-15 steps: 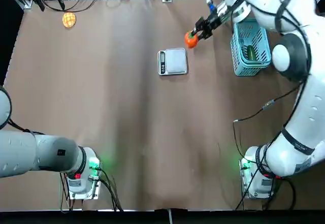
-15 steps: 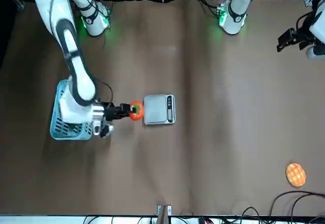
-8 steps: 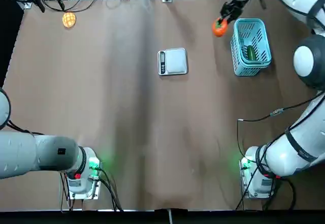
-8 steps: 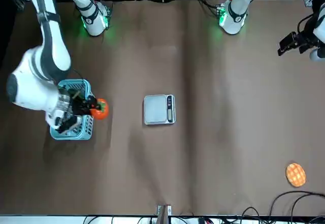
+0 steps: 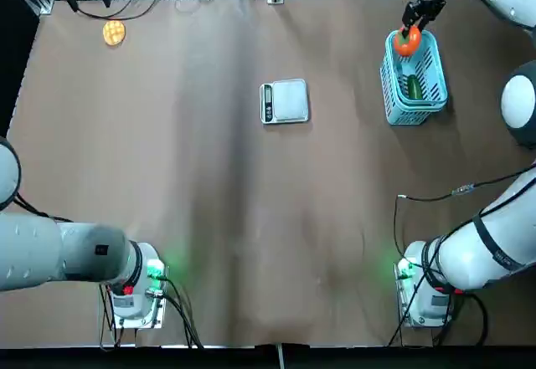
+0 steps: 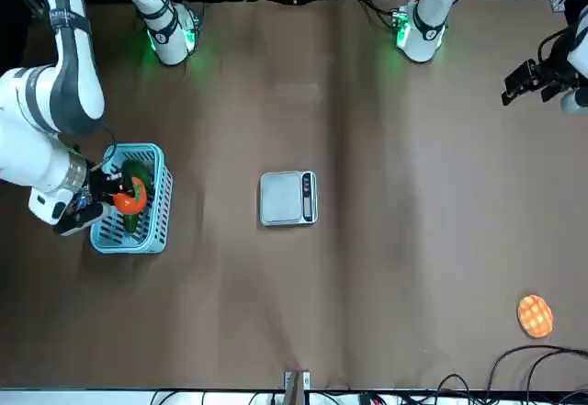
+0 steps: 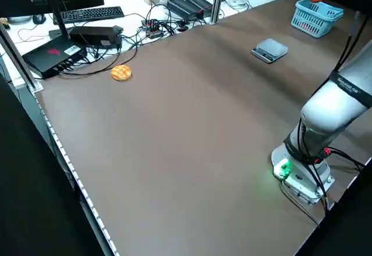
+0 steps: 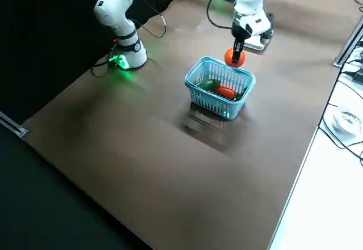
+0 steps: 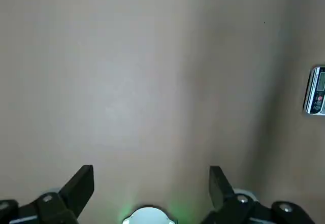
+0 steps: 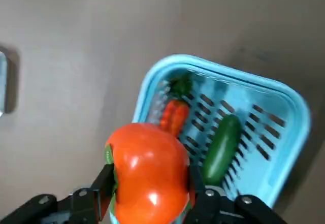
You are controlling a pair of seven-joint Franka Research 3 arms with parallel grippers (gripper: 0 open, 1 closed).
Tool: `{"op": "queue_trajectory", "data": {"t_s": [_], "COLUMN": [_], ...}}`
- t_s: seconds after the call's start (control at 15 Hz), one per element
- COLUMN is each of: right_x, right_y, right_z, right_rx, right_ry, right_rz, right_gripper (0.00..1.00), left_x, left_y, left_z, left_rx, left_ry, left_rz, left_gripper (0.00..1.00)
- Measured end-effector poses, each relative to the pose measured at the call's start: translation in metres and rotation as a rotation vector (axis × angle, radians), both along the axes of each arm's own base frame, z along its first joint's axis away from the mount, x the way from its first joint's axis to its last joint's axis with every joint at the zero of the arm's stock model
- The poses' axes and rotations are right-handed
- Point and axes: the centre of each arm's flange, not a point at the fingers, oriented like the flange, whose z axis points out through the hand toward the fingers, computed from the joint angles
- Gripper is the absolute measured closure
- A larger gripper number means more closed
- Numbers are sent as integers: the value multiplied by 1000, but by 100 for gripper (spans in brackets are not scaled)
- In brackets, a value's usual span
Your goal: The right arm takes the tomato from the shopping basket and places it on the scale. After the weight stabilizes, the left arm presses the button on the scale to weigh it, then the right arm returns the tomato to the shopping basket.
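Observation:
My right gripper (image 5: 409,34) is shut on the orange-red tomato (image 5: 407,43) and holds it just above the far end of the light-blue shopping basket (image 5: 389,78). In the right wrist view the tomato (image 10: 147,170) sits between the two fingers, over the basket's rim (image 10: 284,107). The silver scale (image 5: 286,101) lies flat mid-table with nothing on it, well left of the basket. My left gripper (image 6: 528,76) hangs open and idle off the table's left side, far from the scale (image 6: 288,198).
A long green vegetable (image 10: 221,148) and an orange-red item (image 10: 172,117) lie inside the basket. A yellow-orange waffle disc (image 5: 114,32) rests at the far left corner. Cables and boxes line the table's far edge.
My right gripper has carried the tomato away from beside the scale, rightward and toward the far edge, to a spot over the basket. The left arm has stayed put.

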Motion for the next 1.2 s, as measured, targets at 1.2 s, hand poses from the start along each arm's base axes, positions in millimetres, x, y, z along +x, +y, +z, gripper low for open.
{"op": "queue_trajectory", "data": {"t_s": [1.2], "right_x": [8], "right_y": [-17], "right_z": [-120], "right_rx": [-210], "right_ry": [91], "right_rz": [-156], "right_gripper": [37], "left_x": [20], "left_y": [-15], "left_z": [-13], "left_rx": [7], "left_ry": [43], "left_rz": [-19], "left_gripper": [0]}}
